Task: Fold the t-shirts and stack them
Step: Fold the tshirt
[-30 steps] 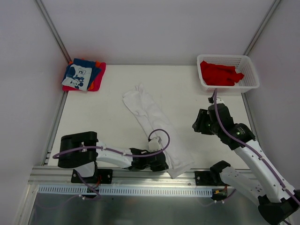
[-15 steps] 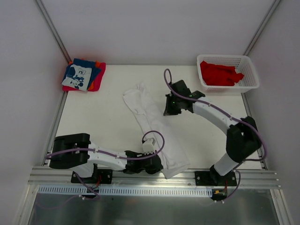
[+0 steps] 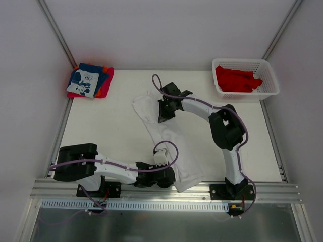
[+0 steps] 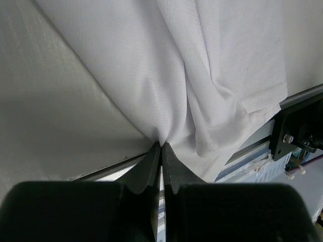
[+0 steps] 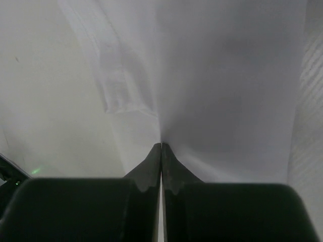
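White tabletop (image 3: pixel 111 131) is carrying the white t-shirt (image 3: pixel 166 141), lying diagonally across frame centre. Your left gripper (image 4: pixel 161 147) is clamping a fold at its lower-centre edge, jaws closed. Your right gripper (image 5: pixel 161 146) is pinching the upper end, jaws closed on cloth. You're seeing the folded shirt stack (image 3: pixel 90 80) sitting upper left and red shirts (image 3: pixel 236 79) lying in the lattice basket (image 3: pixel 246 62) upper right.

bright, even light from above fills the overhead view, leaving only faint soft shadows on the table (image 3: pixel 111 131), while both wrist views are dimmer, the white t-shirt (image 4: pixel 212 60) greyed in shade and the close black fingers (image 5: pixel 147 171) blurred.
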Controlling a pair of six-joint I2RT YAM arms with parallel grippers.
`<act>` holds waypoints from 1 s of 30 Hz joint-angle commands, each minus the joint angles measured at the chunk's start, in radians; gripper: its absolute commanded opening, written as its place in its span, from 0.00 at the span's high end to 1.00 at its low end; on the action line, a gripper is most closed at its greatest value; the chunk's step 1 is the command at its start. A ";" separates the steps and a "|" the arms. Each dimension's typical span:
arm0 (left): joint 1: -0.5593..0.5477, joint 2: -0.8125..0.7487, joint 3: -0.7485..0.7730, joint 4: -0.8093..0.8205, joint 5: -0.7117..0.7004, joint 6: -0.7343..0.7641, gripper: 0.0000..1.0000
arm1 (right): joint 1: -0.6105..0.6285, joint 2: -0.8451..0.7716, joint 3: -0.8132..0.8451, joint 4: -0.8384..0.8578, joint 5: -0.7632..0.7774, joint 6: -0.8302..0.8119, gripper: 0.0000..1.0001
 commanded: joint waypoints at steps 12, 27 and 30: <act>-0.030 -0.042 -0.101 -0.307 0.005 -0.034 1.00 | -0.117 0.162 0.143 0.064 -0.161 0.033 1.00; -0.032 -0.246 -0.202 -0.421 -0.011 -0.053 1.00 | -0.237 0.249 0.263 0.077 -0.232 0.061 0.99; -0.032 -0.275 -0.201 -0.439 -0.033 -0.043 1.00 | -0.229 0.248 0.245 0.133 -0.244 0.094 0.99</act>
